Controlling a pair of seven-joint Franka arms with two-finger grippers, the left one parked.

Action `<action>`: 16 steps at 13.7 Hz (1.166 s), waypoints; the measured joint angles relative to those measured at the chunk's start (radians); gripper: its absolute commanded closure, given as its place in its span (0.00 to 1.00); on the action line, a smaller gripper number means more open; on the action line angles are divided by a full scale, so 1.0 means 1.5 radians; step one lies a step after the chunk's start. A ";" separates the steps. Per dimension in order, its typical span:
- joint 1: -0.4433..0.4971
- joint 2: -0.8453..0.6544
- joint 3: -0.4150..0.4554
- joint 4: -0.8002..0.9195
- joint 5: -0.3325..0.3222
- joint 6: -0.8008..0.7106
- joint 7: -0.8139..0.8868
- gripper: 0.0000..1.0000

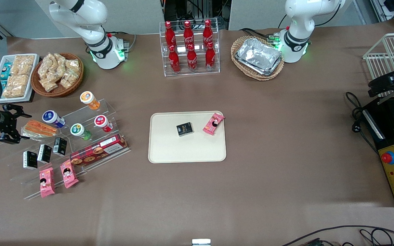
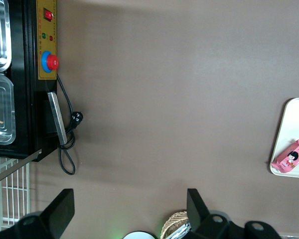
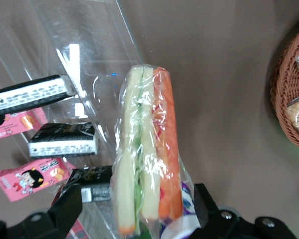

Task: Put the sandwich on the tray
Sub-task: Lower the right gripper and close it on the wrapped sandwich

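The sandwich (image 1: pixel 39 128) is a clear-wrapped wedge with an orange-red top, pale bread and green filling. It lies on the upper step of a clear acrylic stand (image 1: pixel 80 136) at the working arm's end of the table. My gripper (image 1: pixel 16 125) is open at the sandwich's end, well above it. In the right wrist view the sandwich (image 3: pixel 147 149) runs between the two black fingers (image 3: pixel 67 209) of the gripper (image 3: pixel 137 211), and neither finger presses on it. The cream-beige tray (image 1: pixel 186 150) lies mid-table and shows in the left wrist view too (image 2: pixel 289 124).
The tray holds a black box (image 1: pixel 184 129) and a pink snack packet (image 1: pixel 213 123). The stand carries small tubs, black boxes (image 3: pixel 65 140), pink packets (image 1: pixel 46 181) and a biscuit box (image 1: pixel 98 150). A cracker basket (image 1: pixel 57 73) and a white dish (image 1: pixel 15 77) stand close by, farther from the camera.
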 measured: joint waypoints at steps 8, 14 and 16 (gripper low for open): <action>0.000 -0.001 0.001 -0.046 -0.001 0.055 -0.039 0.51; 0.000 -0.003 0.001 -0.040 -0.001 0.053 -0.095 0.60; 0.000 -0.006 0.001 -0.028 -0.001 0.040 -0.119 0.60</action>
